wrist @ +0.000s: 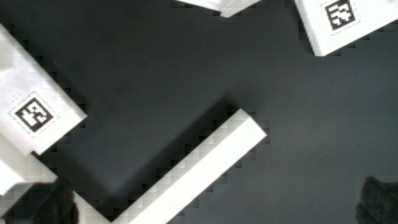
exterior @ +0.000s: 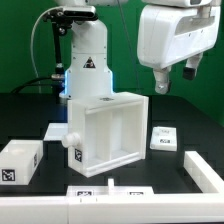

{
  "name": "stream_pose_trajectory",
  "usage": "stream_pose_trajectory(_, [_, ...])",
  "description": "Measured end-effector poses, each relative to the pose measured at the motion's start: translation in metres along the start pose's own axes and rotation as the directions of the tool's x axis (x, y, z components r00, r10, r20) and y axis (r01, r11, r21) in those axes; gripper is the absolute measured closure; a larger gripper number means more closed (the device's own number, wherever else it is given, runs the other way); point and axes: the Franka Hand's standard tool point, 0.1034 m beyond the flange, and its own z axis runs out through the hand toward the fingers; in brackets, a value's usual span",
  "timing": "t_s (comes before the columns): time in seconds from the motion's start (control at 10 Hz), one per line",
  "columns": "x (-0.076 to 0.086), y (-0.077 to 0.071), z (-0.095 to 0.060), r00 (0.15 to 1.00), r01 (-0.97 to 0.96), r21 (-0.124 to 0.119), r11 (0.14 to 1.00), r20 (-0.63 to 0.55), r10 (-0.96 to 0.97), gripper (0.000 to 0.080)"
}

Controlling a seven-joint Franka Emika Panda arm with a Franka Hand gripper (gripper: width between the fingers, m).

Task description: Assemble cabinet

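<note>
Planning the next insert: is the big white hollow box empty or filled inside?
Empty: the large white plastic hollow box shows only bare inner walls.

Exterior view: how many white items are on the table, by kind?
Cabinet box: 1
Smaller loose white pieces: 3
Marker board: 1
Corner frame: 1
Total: 6

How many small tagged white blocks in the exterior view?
2: one block at the exterior view's left front, another on that view's right of the cabinet. Others may be hidden.
</note>
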Motion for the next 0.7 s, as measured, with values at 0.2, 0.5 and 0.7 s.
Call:
stream_pose_trajectory(0.2, [0.000,0.000,0.000,1.000,0.000,0.000,1.000,0.000,0.000,0.0003])
stream_pose_trajectory(0.5, [0.000,0.010,-0.002,0.998,-0.056,-0.016,0.998,-0.029,0.056,0.0003])
stream_pose_trajectory(0.7, [-0.010,0.040,0.001,0.986,-0.138,-0.033,0.990,-0.094,0.135,0.0003])
